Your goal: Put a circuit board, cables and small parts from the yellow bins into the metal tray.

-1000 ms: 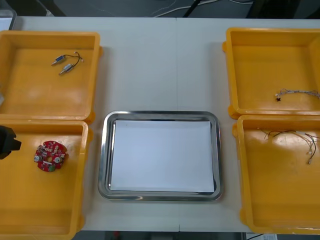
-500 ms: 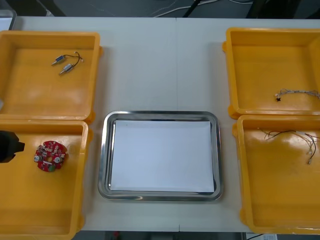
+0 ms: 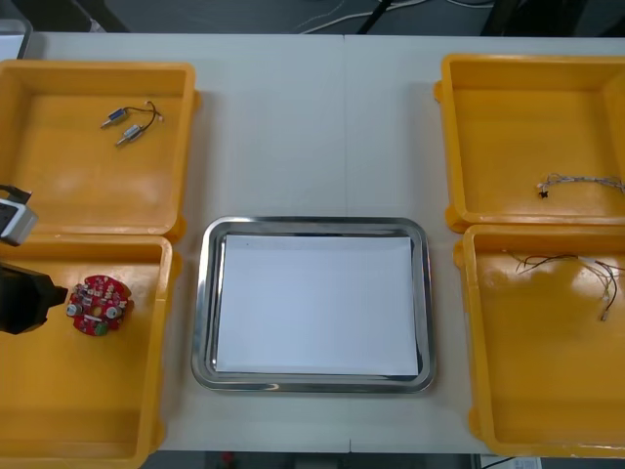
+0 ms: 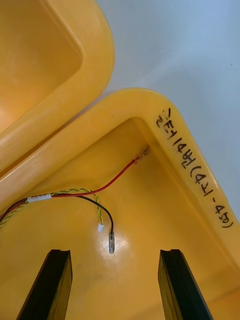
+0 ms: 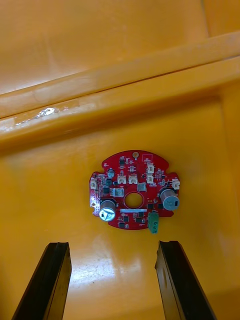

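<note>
With the left gripper [image 5: 111,280] wide open and empty, the round red circuit board [image 5: 134,191] lies just ahead of its jaws on the floor of the yellow bin [image 5: 45,195], so closing short would probably skid it away; the right gripper [image 4: 115,285] waits open above cables [image 4: 75,193].

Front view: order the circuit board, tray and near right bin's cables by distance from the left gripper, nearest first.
1. Circuit board, beside the left gripper in the near left bin.
2. Tray, in the middle.
3. Cables, in the near right bin.
</note>
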### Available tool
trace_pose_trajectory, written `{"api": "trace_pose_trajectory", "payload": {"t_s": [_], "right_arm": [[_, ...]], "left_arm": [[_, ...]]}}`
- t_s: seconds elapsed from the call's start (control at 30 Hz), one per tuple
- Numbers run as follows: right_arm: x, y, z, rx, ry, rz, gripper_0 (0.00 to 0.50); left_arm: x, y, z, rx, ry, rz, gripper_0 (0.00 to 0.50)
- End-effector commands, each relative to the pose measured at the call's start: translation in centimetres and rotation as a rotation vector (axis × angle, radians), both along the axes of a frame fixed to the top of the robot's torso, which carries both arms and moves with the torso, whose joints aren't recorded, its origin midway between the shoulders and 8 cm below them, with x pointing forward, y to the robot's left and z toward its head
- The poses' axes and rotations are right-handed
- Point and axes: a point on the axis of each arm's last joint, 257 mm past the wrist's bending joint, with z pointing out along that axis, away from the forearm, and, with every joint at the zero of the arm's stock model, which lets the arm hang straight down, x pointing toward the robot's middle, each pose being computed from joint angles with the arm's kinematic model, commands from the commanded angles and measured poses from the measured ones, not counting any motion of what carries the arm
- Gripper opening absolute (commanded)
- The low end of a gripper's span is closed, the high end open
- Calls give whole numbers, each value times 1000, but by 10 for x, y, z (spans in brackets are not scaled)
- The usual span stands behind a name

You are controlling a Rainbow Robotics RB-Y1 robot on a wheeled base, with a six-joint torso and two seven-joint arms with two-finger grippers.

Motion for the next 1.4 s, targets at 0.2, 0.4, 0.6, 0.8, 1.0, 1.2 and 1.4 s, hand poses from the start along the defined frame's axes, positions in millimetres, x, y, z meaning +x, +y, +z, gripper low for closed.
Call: {"api": "trace_pose_trajectory", "payload": {"t_s": [0.2, 0.4, 0.6, 0.8, 1.0, 1.2, 1.4], "right_arm": [[-8, 16, -27, 86, 12, -79, 500], [-12, 21, -39, 98, 25, -80, 500], [-18, 27, -57, 118, 31, -81, 500], [-24, 27, -72, 114, 35, -85, 500], [-29, 31, -83, 112, 50, -81, 500], [-27, 34, -90, 96, 50, -70, 500], [-24, 36, -95, 77, 45, -57, 500]], "left_arm": [[-12, -27, -25, -13, -8, -84, 500], [-15, -30, -37, -7, -13, -90, 500], [-14, -28, -50, -1, -13, -95, 500], [-6, -22, -67, 8, -24, -98, 500], [-9, -23, -74, 21, -11, -110, 500], [-7, -26, -82, 39, -7, -124, 500], [-3, -37, -94, 28, -14, -146, 500]]}}
